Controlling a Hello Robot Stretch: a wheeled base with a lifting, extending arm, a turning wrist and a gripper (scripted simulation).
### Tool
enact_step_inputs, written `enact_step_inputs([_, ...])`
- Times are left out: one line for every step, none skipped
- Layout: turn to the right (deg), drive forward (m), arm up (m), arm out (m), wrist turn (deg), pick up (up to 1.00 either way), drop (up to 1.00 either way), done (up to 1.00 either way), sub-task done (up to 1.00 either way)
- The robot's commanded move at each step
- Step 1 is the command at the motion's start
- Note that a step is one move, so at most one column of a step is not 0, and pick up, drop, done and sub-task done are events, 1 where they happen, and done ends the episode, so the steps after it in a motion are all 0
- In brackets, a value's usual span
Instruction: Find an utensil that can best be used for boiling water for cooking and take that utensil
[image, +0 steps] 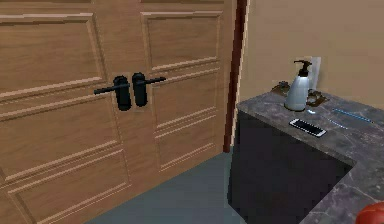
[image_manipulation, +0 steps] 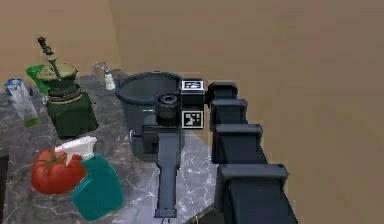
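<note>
A dark grey pot (image_manipulation: 140, 90) stands on the marbled countertop (image_manipulation: 20, 150) in the arm side view. The arm (image_manipulation: 240, 150) reaches out along the counter's right part. Its two white marked squares sit at the pot's right rim. The gripper (image_manipulation: 163, 108) lies against the pot's near wall. I cannot tell whether it holds anything, since the pot stands right behind it.
Left of the pot are a dark green grinder (image_manipulation: 72, 100), a small shaker (image_manipulation: 105, 76), a carton (image_manipulation: 22, 100), a tomato (image_manipulation: 52, 172) and a teal spray bottle (image_manipulation: 95, 185). Ahead are wooden double doors (image: 110, 90) and a counter with a soap dispenser (image: 298, 88) and phone (image: 308, 126).
</note>
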Motion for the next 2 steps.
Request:
enact_step_inputs([0.0, 0.0, 0.0, 0.0, 45.0, 0.0, 0.0, 0.0, 0.0])
enact_step_inputs([0.0, 0.0, 0.0, 0.0, 45.0, 0.0, 0.0, 0.0, 0.0])
